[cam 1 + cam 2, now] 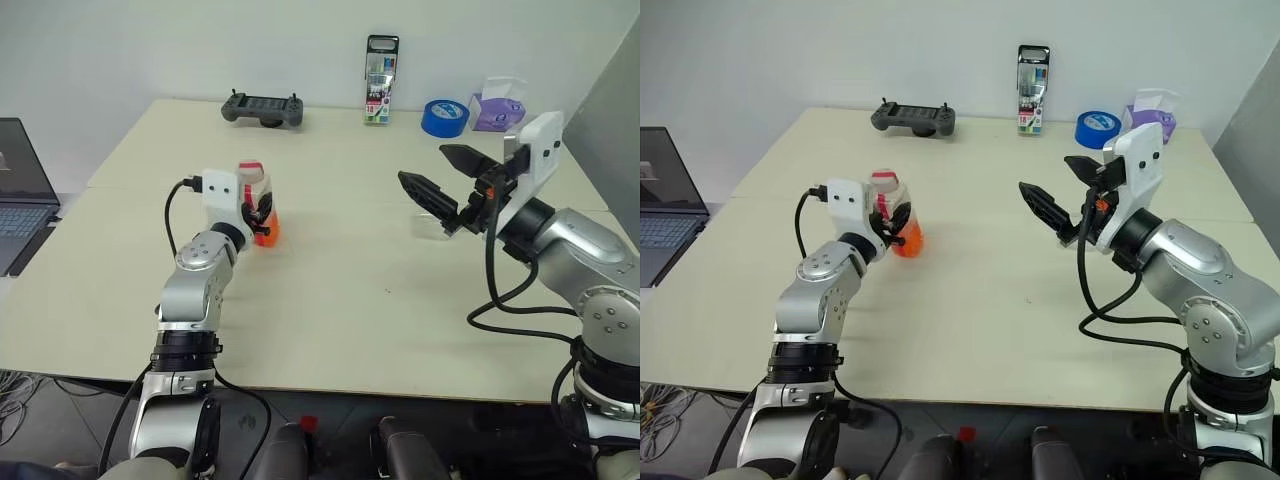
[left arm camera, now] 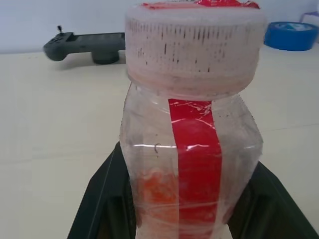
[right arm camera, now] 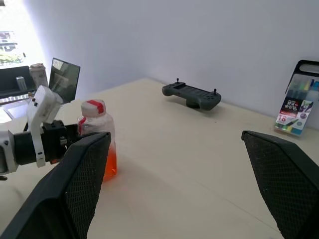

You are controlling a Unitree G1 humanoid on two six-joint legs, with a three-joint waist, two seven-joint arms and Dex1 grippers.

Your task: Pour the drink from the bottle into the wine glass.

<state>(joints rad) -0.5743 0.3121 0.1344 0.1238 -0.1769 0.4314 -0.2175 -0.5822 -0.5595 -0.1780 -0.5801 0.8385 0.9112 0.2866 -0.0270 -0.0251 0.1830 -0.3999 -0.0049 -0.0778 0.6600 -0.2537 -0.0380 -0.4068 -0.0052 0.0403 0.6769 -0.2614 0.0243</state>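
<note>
Bottle (image 2: 192, 144) sits upright on the table (image 1: 340, 300), clamped between the two black fingers (image 2: 102, 199) of the left gripper (image 1: 262, 212), whose jaws are drawn in tight against its squarish sides, one on each flank below the shoulder. Table first, as the biggest thing: a pale beige top, and both arms reach out over it. Right gripper (image 1: 440, 185) hangs above the table well to the right of the bottle, its jaws spread wide with nothing between them; one finger (image 3: 70, 189) points roughly toward the bottle and the left gripper. A laptop (image 1: 20, 190) lies off the table's left edge, far to the left of the left jaws. A grey game controller (image 1: 263, 108) rests near the far edge, well beyond the left jaws. A tall dark marker box (image 1: 380, 80) stands at the far edge, between the lines of the two grippers. A blue tape roll (image 1: 445, 117) and a purple pack (image 1: 498, 108) lie beyond the right jaws. Inside the bottle, the drink (image 2: 157, 191) fills only the lower part, level with the fingers, and the white-and-red cap (image 2: 194, 47) is screwed on above the jaws. I cannot make out the glass with any certainty.
</note>
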